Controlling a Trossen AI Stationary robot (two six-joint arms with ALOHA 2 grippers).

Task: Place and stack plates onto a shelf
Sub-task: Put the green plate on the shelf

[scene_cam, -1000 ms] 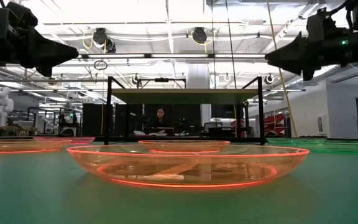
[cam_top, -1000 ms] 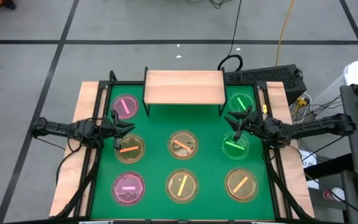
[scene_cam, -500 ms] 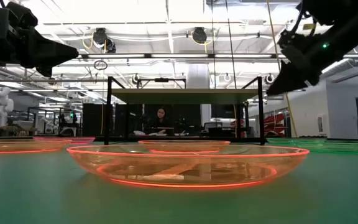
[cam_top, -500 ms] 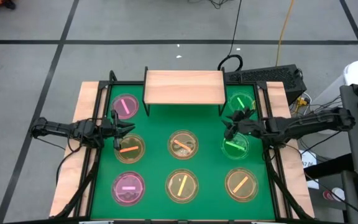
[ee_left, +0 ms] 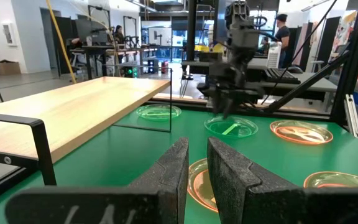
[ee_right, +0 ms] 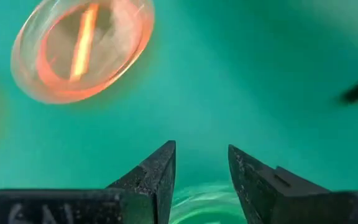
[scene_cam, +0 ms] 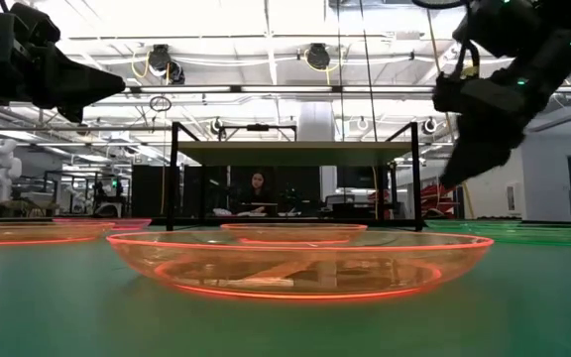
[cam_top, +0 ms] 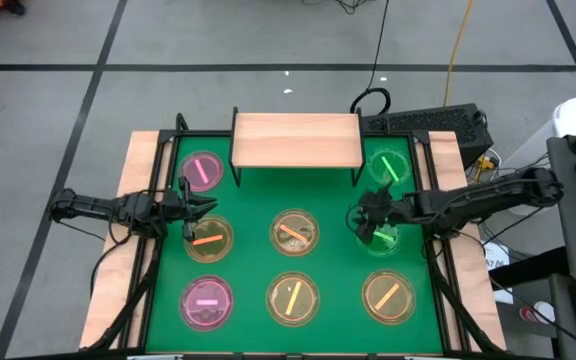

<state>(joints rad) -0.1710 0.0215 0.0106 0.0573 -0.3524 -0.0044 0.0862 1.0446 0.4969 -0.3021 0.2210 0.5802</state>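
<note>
I see the shelf (cam_top: 296,140) bare at the back of the green mat (cam_top: 328,260), right gripper (cam_top: 370,222) parted above the green plate (cam_top: 376,236) right of the shelf's front, left gripper (cam_top: 196,205) narrowly parted over the amber plate (cam_top: 207,238), central amber plate (cam_top: 294,232) unobstructed.

The high view looks straight down on the whole counter (cam_top: 143,160). The low view sits at mat level, facing the shelf (scene_cam: 293,151). Both wrist views look past their own fingers; the left shares that shelf (ee_left: 73,109).
</note>
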